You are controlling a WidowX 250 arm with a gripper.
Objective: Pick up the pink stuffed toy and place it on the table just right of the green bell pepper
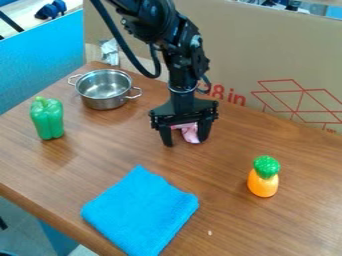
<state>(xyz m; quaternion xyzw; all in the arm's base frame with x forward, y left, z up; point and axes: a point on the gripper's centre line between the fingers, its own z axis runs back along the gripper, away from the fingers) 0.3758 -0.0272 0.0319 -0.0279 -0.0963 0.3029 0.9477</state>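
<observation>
The black gripper point(184, 142) hangs low over the middle of the wooden table, its two fingers spread apart. A small pink cloth-like thing point(191, 134) shows between and behind the fingers, its upper part hidden by the gripper; whether they touch it I cannot tell. To the left of the gripper stands a silver two-handled pot point(104, 86). A green bell pepper point(47, 119) is upright at the far left. In front of the gripper lies a folded blue cloth point(141, 212). An orange toy with a green top point(264, 177) stands at the right.
Cardboard point(267, 55) with red print rises along the table's back edge. A blue panel point(40, 60) is beyond the left edge. The wooden table point(227, 225) has its front edge at the lower left. A crumpled silvery thing point(109, 52) is behind the pot.
</observation>
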